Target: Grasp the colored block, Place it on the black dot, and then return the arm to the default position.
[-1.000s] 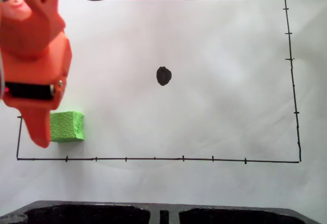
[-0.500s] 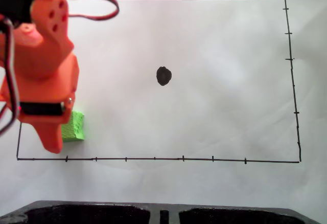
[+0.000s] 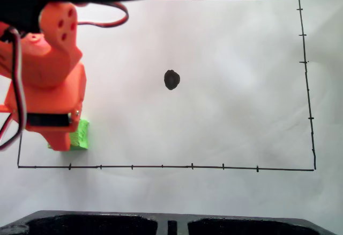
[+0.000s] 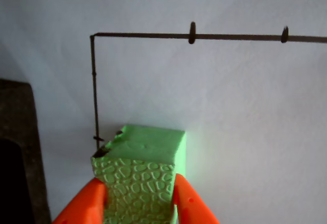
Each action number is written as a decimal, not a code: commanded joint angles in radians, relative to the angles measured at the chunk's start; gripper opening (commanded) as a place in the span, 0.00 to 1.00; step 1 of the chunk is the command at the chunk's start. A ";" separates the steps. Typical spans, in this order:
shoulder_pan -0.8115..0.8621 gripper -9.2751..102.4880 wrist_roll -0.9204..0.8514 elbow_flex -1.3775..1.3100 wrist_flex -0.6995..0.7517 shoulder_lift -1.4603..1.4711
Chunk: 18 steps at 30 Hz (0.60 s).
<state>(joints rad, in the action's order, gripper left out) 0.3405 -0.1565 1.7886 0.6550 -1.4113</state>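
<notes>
The end effector [image 4: 138, 203] had dropped over the colored block [image 4: 140, 175] at the lower left of the fixed view, its orange fingers [image 4: 84, 206] now flanking it, apparently touching but not visibly clamped, so the grasp looked imminent, the black dot [image 3: 171, 79] well apart toward centre.

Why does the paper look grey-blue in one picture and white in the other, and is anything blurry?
Wrist view: dimmer, cooler light, a green glow on the paper beside the green block, orange claw tips blurred. Fixed view: brighter, whiter paper, with the arm and its cables close and soft-edged; the black dot is crisp.
</notes>
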 commanded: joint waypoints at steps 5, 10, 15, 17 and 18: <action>-0.009 0.15 0.011 -0.015 0.037 -0.080; -0.035 0.15 0.023 0.023 0.110 -0.202; -0.086 0.15 0.049 0.091 0.198 -0.330; -0.112 0.15 0.061 0.147 0.216 -0.387; -0.127 0.15 0.063 0.183 0.215 -0.413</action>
<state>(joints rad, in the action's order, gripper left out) 0.2454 -0.1012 1.9190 0.8621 -1.7181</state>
